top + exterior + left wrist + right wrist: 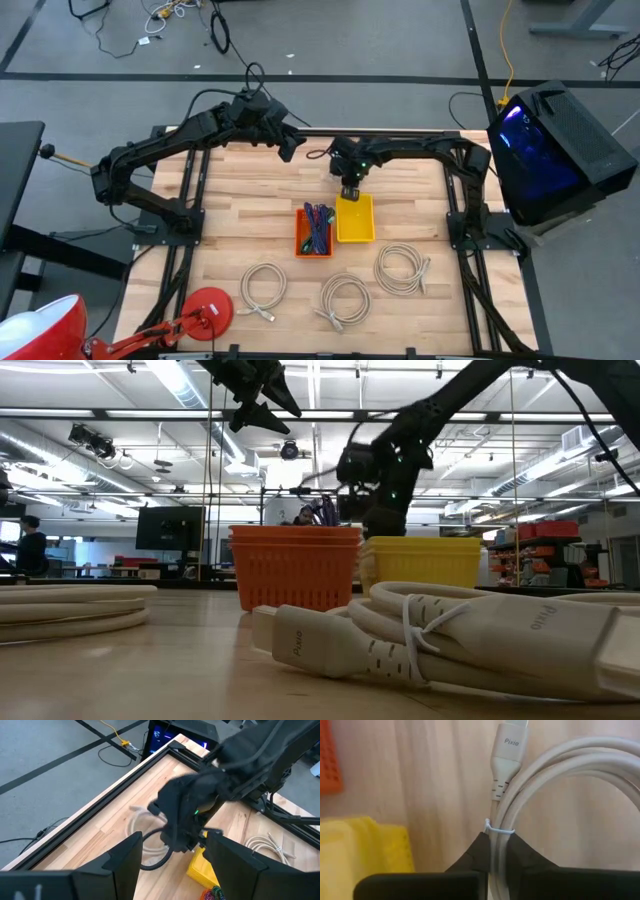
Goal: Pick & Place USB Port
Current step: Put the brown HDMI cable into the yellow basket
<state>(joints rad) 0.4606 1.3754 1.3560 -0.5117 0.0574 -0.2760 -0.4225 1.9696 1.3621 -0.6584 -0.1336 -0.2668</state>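
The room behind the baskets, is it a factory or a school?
Probably a robotics lab or workshop: bare ceiling pipes, cables on the concrete floor, and two robot arms at a wooden table. The right gripper holds a coiled cable.

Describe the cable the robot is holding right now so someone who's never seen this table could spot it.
Find the yellow bin mid-table, beside the orange bin. The right gripper hangs over the yellow bin's far edge, shut on a white coiled cable. Unlike the three coils lying flat near the front edge, it is lifted off the wood.

two bins (315, 231) side by side; three cable coils (344, 298) in front
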